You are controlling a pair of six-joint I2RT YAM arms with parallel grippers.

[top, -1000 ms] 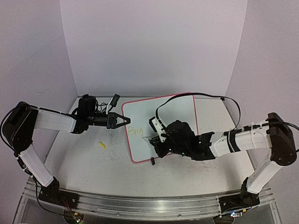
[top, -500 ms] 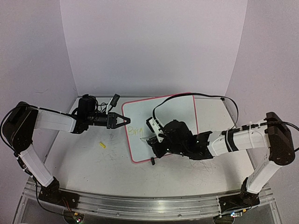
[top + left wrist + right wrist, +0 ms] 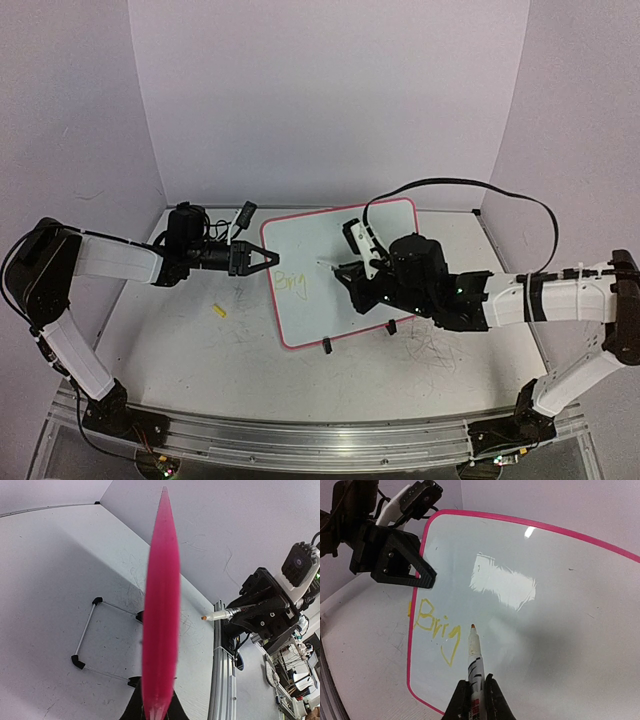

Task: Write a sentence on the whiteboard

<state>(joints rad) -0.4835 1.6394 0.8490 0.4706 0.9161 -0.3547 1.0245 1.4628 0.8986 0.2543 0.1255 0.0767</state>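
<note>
Since a second ago my right tool (image 3: pixel 472 692), clamped on the marker (image 3: pixel 474 657), has slid toward the far right corner of the table (image 3: pixel 180 350), so the yellow "Brig" of the sentence (image 3: pixel 436 630) stands clear of it. My left tool (image 3: pixel 262 258) pinches the left rim of the whiteboard (image 3: pixel 330 235), which lies mid-table near the far edge. My right arm (image 3: pixel 520 300) hides its near right corner, and bare board lies right of the letters.

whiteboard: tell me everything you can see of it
The whiteboard is a glossy white rectangle with rounded corners and a thin pink rim, lying skewed on the table, two small black clips at its near edge. The left gripper is shut on its left rim. Yellow letters "Brig" sit near that edge; the marker in the right gripper points just beyond them, contact unclear.
</note>
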